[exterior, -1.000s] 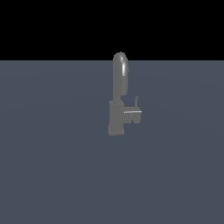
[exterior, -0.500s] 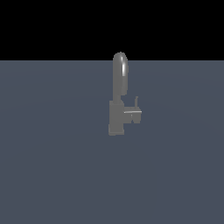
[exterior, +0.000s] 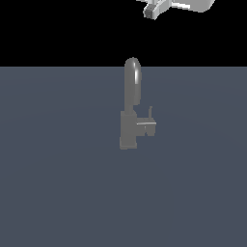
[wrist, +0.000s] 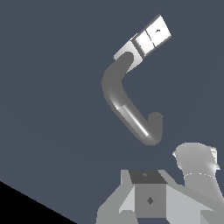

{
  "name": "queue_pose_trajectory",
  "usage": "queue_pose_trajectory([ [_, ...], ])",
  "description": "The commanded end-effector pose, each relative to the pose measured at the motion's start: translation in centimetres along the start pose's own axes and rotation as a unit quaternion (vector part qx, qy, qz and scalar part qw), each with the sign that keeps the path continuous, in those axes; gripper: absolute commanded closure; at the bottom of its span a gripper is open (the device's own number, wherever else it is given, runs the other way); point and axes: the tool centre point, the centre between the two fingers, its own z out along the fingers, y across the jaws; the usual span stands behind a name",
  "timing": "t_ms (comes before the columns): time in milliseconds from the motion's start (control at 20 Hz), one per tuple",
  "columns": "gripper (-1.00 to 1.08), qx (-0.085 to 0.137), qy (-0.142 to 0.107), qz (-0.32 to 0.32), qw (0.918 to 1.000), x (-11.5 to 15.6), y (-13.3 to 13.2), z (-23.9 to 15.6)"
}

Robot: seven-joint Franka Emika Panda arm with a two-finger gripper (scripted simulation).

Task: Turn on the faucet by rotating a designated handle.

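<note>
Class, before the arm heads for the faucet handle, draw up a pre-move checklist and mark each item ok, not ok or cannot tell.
1. Faucet stands upright: ok.
2. Handle in view, projecting to the exterior view's right: ok.
3. Nothing touching the handle: ok.
4. Gripper near the handle: not ok; it sits high above the faucet.
5. Gripper jaws open: cannot tell.
6. Gripper holds nothing: cannot tell.

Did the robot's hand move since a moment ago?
Yes. The gripper was out of the exterior view before; now it shows at the top edge, above the faucet and toward that view's right. The faucet itself stayed put.
</note>
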Motion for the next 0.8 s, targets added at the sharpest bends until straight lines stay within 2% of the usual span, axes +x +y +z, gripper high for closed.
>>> queue_pose_trajectory([
  [0,1.08,0.019,-0.021,0.019,0.9994,1.7,0.0,0.2],
  [200,1.08,0.051,-0.055,0.049,0.9959,4.4,0.2,0.8],
  [400,1.08,0.084,-0.091,0.082,0.9889,7.2,0.5,1.6],
  [600,1.08,0.119,-0.129,0.116,0.9776,10.0,0.9,2.7],
  [750,1.08,0.147,-0.159,0.143,0.9657,12.2,1.4,3.7],
])
